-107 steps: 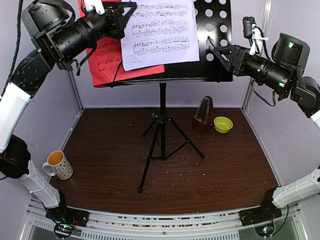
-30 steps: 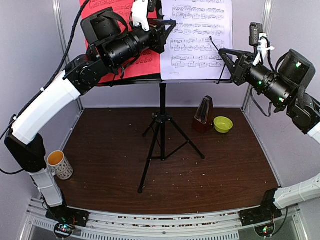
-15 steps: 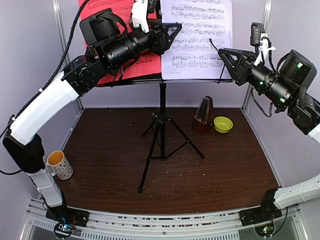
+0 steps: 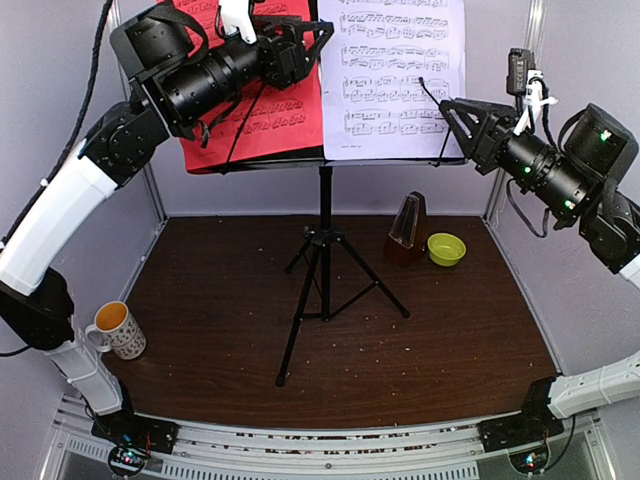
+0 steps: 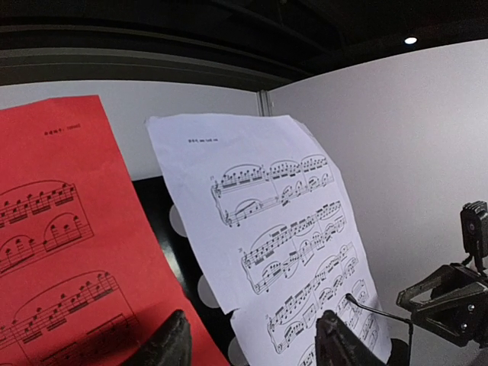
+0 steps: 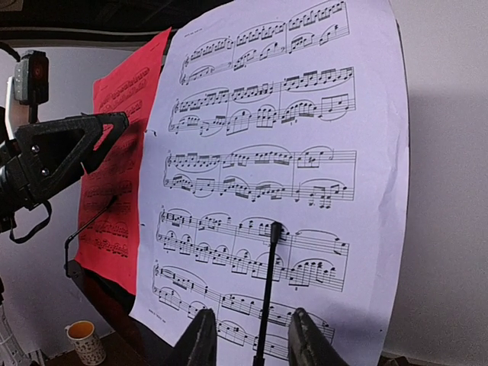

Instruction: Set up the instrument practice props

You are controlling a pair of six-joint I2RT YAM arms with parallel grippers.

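The black perforated-metal music stand on tripod legs [image 4: 323, 262] stands mid-surface, and its desk leans back so that paper rests against it. The red sheet of printed music [image 4: 285, 115] sits on the desk's 9 o'clock half. The white sheet of printed music [image 4: 395, 70] is at the 3 o'clock half, its edge close beside the red one. The left pincer [image 5: 252, 347] hangs before the seam between the sheets, jaws wide and empty, which reads as a release. The right pincer [image 6: 252, 339] is narrowly parted around the thin black wire page-holder [image 6: 267, 286] lying over the white sheet, apparently not clamping it; that wire likely pins the page. The small brown pyramid metronome [image 4: 406, 228] stands on the dark wooden surface [image 4: 450, 340] at 2 o'clock from the tripod, clear of the legs.
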